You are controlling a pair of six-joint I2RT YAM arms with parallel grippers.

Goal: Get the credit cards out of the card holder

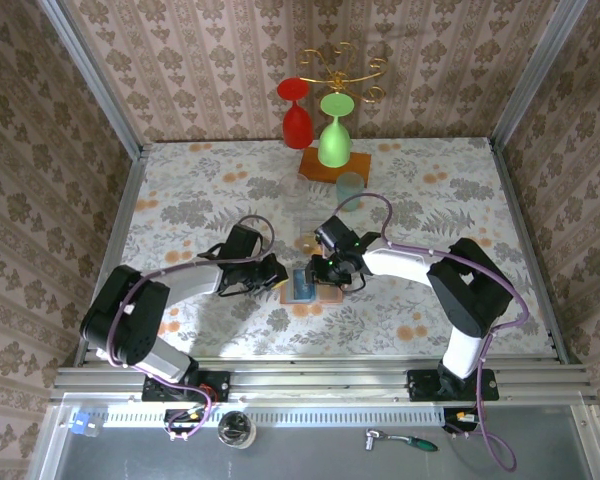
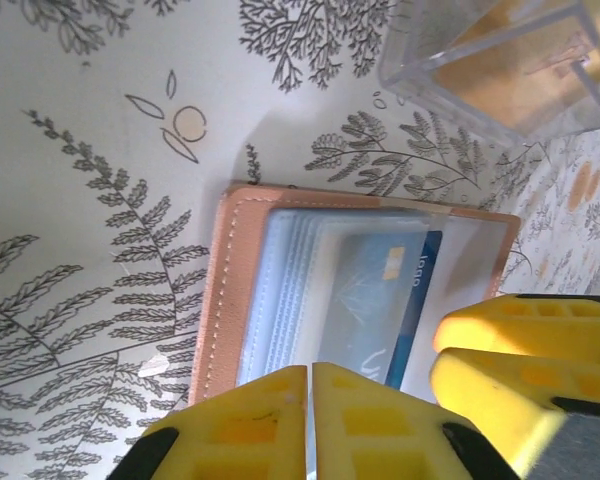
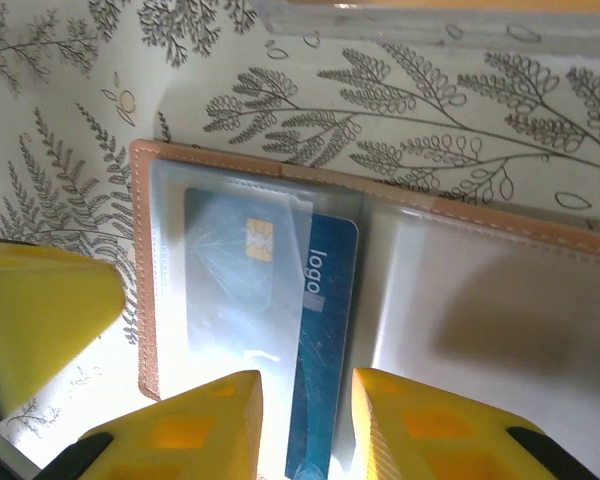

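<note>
Holder (image 3: 145,250) lies open on the table (image 3: 70,150) between both arms, left pincer (image 2: 311,375) clenched tight over its edge, and the blue card (image 3: 325,330) sits in its clear sleeve, lengthwise toward the right pincer (image 3: 307,385), whose released jaws straddle its end, so right's nearer.

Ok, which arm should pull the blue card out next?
Probably right. The right gripper is open with the blue card's end lying between its fingers; the left gripper is shut at the card holder's edge.
</note>
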